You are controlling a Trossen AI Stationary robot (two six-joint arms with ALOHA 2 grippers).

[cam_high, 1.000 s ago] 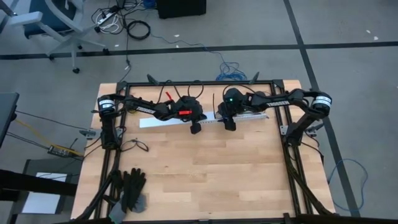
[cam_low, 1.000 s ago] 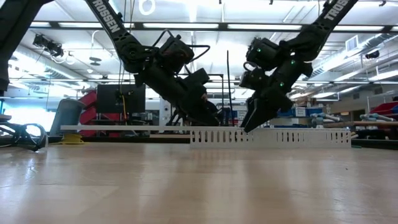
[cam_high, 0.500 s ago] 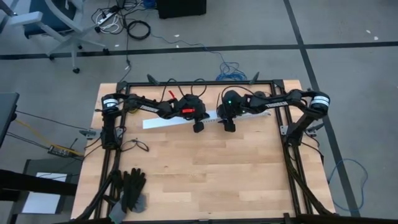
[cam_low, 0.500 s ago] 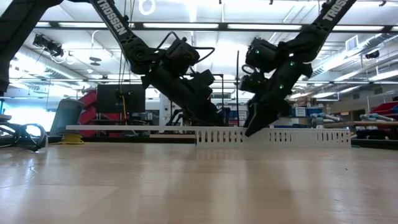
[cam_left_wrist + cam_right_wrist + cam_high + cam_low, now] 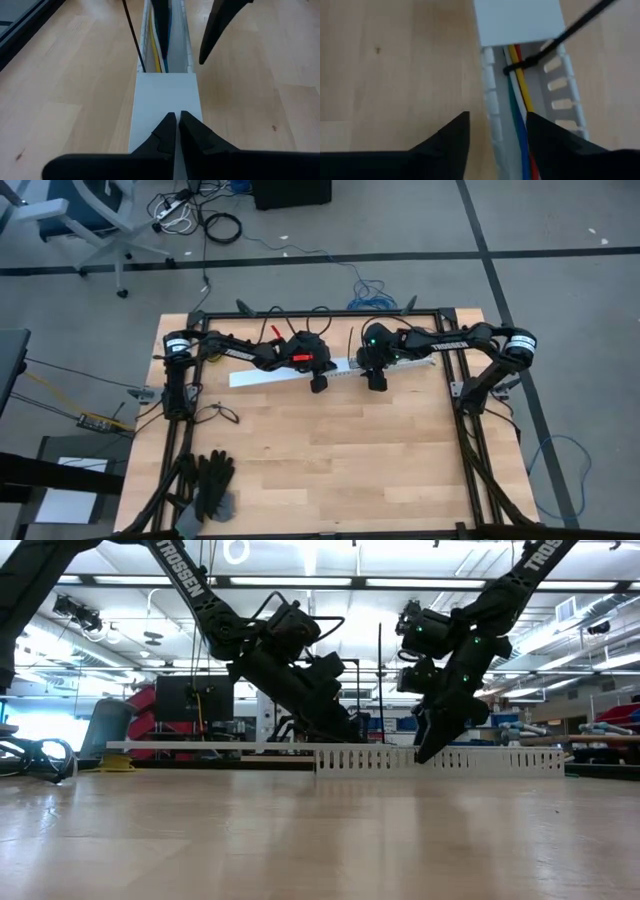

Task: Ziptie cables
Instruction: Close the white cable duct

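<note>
From above, you see both dark arms stretched inward along the far edge of the pale wooden table [image 5: 330, 450]. The left gripper [image 5: 317, 385] and right gripper [image 5: 377, 381] meet over the long white slotted plastic channel [image 5: 262, 376].

At table height, both arms slope down steeply, tips at the channel.

Your left wrist camera shows its jaws pressed together, empty, resting on the channel's white flat cover [image 5: 165, 100].

Your right wrist camera shows jaws parted, gripping nothing, straddling the channel's near wall. Just ahead of them, inside the open trough, lie the thin red, yellow, white, green and blue cables [image 5: 518, 107], cinched by a black zip tie [image 5: 555, 36].
</note>
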